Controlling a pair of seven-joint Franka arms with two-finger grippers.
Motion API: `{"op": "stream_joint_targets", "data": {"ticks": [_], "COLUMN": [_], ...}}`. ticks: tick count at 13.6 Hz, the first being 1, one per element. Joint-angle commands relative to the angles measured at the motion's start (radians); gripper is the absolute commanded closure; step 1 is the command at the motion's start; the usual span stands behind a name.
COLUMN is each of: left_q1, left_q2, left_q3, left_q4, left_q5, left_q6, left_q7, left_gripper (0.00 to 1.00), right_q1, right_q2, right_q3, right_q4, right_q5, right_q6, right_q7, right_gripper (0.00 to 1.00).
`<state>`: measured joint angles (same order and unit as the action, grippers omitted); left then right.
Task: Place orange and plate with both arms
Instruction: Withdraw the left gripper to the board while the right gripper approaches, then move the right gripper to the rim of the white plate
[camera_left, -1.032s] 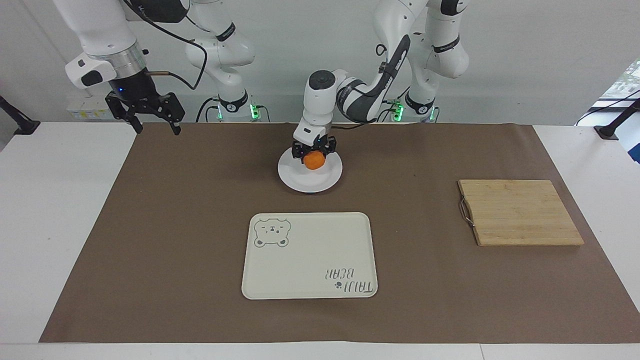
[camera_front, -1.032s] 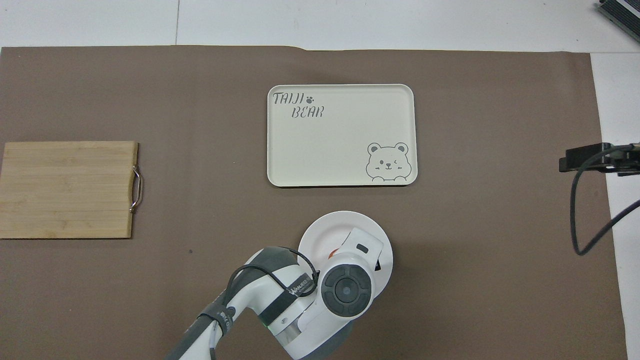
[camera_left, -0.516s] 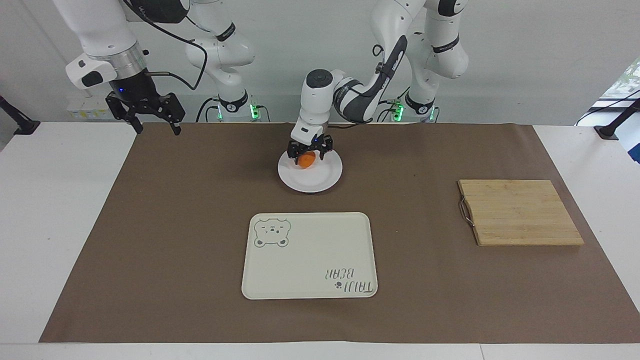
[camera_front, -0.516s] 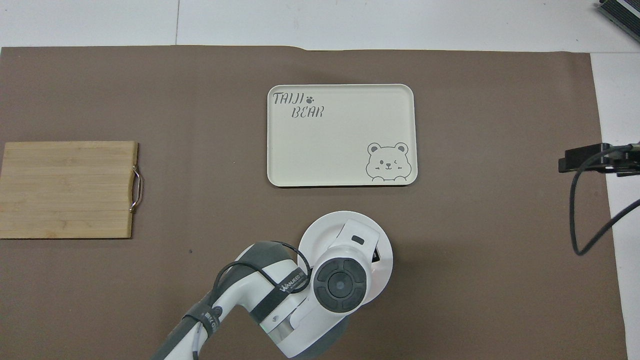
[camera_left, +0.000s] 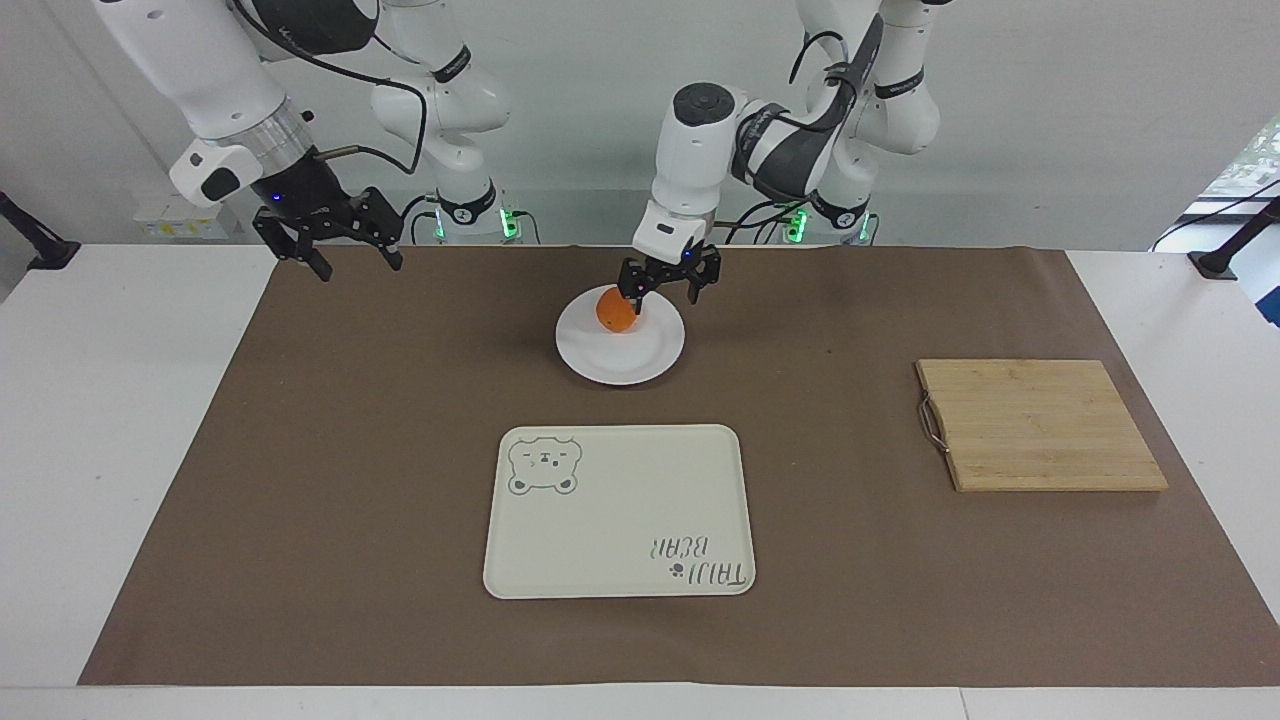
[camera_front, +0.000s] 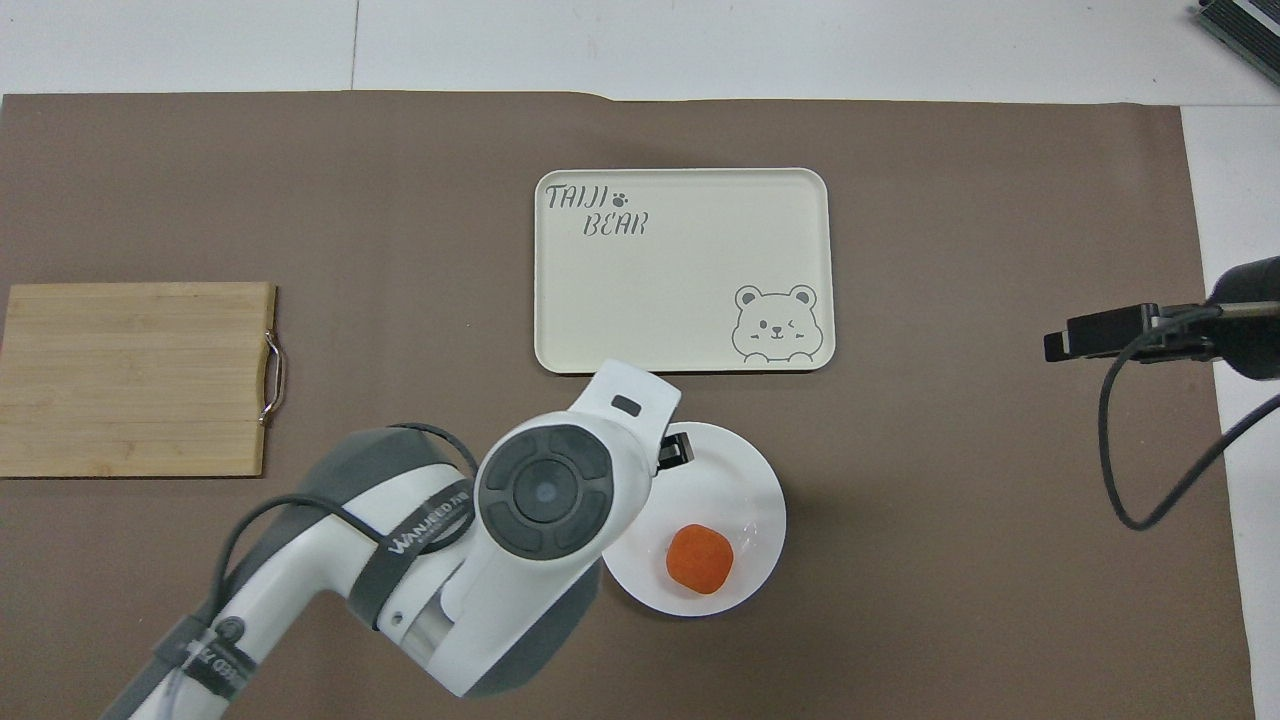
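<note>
Orange sits on plate, on its robot-nearer part. Plate on table, nearer robots than bear tray. Left tool above plate edge, fingers apart, empty. Right tool raised over mat's side at right arm's end, open, moving inward.

We see a white table whose middle is covered by a brown paper mat reaching almost from end to end. On the mat, near its centre, we find a cream tray with a bear drawing and the words "TAIJI BEAR"; it lies flat and carries nothing. Nearer to the robots than the tray, and apart from it, we note the round white plate, resting flat on the mat. Toward the left arm's end of the table we see a wooden cutting board, its metal handle turned toward the tray, well apart from it.
</note>
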<state>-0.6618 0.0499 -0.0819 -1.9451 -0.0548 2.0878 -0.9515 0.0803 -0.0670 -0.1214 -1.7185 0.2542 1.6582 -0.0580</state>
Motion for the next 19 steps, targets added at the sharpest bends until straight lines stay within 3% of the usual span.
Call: {"op": "stream_joint_targets", "data": {"ticks": [1, 6, 10, 15, 19], "left_q1": [0.121, 0.330, 0.467, 0.632, 0.720], "left_q2": [-0.030, -0.024, -0.022, -0.028, -0.030], "left_q3": [-0.007, -0.007, -0.006, -0.004, 0.002], "left_q4": [0.079, 0.202, 0.273, 0.302, 0.317], "left_q5": [-0.004, 0.001, 0.007, 0.033, 0.033], "left_q6": [-0.128, -0.241, -0.310, -0.344, -0.396], "left_q7": [0.169, 0.486, 0.706, 0.940, 1.037], "left_gripper": [0.00, 0.00, 0.00, 0.00, 0.00], "right_q1": [-0.008, 0.003, 0.021, 0.016, 0.021], "right_q2": [-0.013, -0.004, -0.008, -0.037, -0.024], "right_q3": [0.002, 0.003, 0.008, 0.008, 0.008], "right_q4": [-0.114, -0.263, -0.400, -0.499, -0.608], "right_q5": [0.150, 0.363, 0.445, 0.479, 0.594], "right_q6": [0.069, 0.113, 0.163, 0.158, 0.210], "right_q7": [-0.081, -0.273, -0.437, -0.495, -0.605], "right_gripper": [0.00, 0.00, 0.00, 0.00, 0.00]}}
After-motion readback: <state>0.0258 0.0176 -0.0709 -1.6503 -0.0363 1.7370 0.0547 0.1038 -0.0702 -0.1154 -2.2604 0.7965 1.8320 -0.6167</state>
